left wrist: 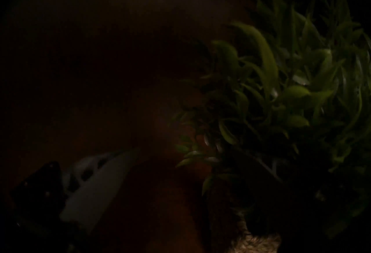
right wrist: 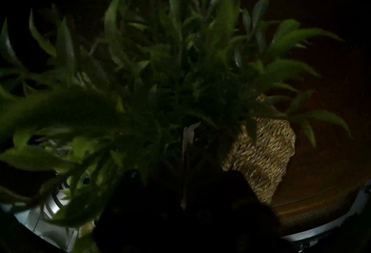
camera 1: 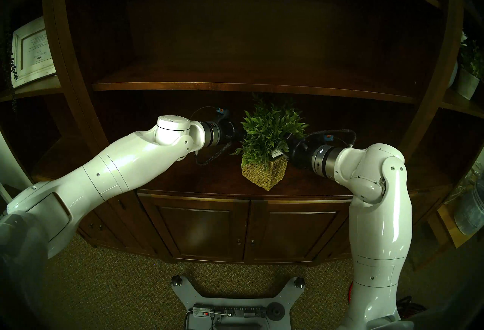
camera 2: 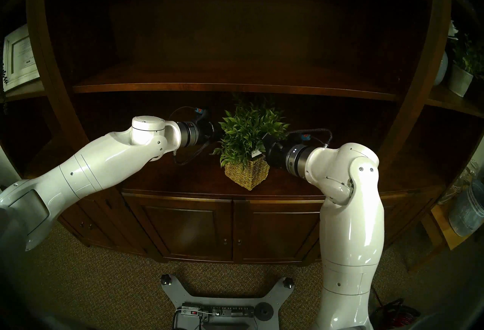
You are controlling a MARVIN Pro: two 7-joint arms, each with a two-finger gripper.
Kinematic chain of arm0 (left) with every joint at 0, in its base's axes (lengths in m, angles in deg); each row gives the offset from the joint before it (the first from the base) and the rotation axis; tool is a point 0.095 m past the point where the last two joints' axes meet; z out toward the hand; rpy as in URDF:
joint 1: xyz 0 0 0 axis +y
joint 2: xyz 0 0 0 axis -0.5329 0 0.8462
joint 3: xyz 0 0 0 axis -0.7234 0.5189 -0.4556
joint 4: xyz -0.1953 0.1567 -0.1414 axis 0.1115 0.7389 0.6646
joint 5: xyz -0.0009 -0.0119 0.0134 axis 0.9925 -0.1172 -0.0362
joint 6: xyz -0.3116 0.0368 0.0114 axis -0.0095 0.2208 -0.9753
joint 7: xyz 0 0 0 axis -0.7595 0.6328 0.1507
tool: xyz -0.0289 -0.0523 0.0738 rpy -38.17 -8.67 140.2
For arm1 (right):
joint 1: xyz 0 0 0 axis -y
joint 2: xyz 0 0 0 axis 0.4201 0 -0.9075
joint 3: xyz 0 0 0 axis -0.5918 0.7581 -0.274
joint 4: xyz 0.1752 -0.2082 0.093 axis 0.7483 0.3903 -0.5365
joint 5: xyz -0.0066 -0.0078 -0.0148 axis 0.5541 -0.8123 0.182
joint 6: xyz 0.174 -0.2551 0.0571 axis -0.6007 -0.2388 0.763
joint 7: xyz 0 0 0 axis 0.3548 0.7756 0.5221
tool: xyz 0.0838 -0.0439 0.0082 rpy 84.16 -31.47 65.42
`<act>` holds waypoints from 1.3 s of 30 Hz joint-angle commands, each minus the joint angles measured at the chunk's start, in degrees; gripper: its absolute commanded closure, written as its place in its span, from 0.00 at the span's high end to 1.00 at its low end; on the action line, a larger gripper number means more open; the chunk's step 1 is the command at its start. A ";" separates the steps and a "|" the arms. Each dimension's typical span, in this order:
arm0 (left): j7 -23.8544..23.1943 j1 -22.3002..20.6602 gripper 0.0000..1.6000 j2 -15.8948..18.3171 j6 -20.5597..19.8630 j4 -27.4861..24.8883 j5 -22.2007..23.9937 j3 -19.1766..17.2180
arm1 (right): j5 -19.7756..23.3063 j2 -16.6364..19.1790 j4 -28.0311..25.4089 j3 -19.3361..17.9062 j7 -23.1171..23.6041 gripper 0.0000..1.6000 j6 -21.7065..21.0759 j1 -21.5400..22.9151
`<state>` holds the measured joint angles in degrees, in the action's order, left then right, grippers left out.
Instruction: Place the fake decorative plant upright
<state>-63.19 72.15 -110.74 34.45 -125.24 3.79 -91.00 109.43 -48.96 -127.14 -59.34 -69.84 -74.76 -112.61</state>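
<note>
Black gripper hardware on both wrists is buried in or behind foliage, but the left gripper is open and the right one is shut. My right gripper (camera 1: pixel 289 144) pokes into the leaves from the right, just above the basket rim and next to the white paper tag (camera 1: pixel 277 153); in the right wrist view its fingers are dark shapes at the bottom and they're together, but I can't say whether they're pinching stems. My left gripper (camera 1: pixel 237 130) sits at the left edge of the leaf ball, higher up; the left wrist view is nearly black, w/ one pale finger (left wrist: pixel 94 188) visible bottom-left and the other only faint and dark at lower right, so contact w/ the leaves is unclear too. Between the two sits the fake decorative plant (camera 1: pixel 269 130), leaves up, its tan woven basket (camera 1: pixel 264 172) resting on the dark wood cabinet top (camera 1: pixel 314 185), a corner of the basket facing me, near the front edge; it looks upright or close to it. Above it runs a bare wooden shelf (camera 1: pixel 235 86). Further out: a white picture frame (camera 1: pixel 31 52) in the left side bay, a whitish potted plant (camera 1: pixel 467 80) in the right bay, a grey metal bucket lower right, cabinet doors (camera 1: pixel 246 227) below, and carpet w/ the robot base (camera 1: pixel 235 303) at the bottom.
</note>
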 commanded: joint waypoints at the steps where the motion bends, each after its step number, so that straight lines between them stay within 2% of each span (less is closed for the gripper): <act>1: -0.63 -3.91 1.00 -1.83 0.11 -0.46 0.46 -2.21 | 0.90 -0.06 -1.66 0.81 2.01 0.00 -0.02 1.49; 7: -1.44 -3.10 1.00 -0.21 -0.53 -1.97 0.85 -2.16 | 0.84 0.27 -1.74 1.87 2.73 0.00 -0.02 0.66; 17: -2.61 0.33 1.00 5.95 -0.63 -6.90 0.26 -0.98 | -0.53 1.55 -1.98 4.08 4.34 0.00 -0.02 -0.69; 27: -0.43 1.41 1.00 9.18 -1.18 -9.73 -1.51 -0.20 | -3.72 3.23 -3.27 6.52 4.48 0.00 -0.02 -1.52; 28: -0.40 1.47 1.00 9.30 -1.15 -9.79 -1.52 -0.24 | -3.90 3.25 -3.40 6.62 4.60 0.05 -0.02 -1.67; 29: -0.21 1.55 1.00 9.43 -1.14 -9.91 -1.55 -0.31 | -4.36 3.37 -3.60 6.81 4.72 0.23 -0.02 -1.86; 30: -0.19 1.58 1.00 9.54 -1.14 -9.97 -1.55 -0.36 | -4.64 3.45 -3.77 6.92 4.81 0.45 -0.02 -2.03; 31: 0.01 1.65 1.00 9.67 -1.14 -10.10 -1.52 -0.46 | -5.05 3.53 -4.06 7.02 4.87 0.50 -0.02 -2.24; 32: 0.11 1.69 1.00 9.77 -1.12 -10.17 -1.51 -0.51 | -5.21 3.60 -4.23 7.05 4.95 0.78 0.00 -2.38; 33: 0.25 1.67 1.00 9.88 -1.05 -10.05 -1.54 -0.59 | -5.41 3.75 -4.58 7.03 5.07 0.97 0.03 -2.61; 39: 0.45 1.09 1.00 10.69 -1.48 -10.88 -1.32 -1.10 | -5.76 4.09 -5.70 6.92 5.03 1.00 -0.02 -3.01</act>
<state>-62.46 75.19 -100.82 32.92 -134.05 1.92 -90.21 103.84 -45.17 -129.37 -52.36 -66.19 -74.79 -115.92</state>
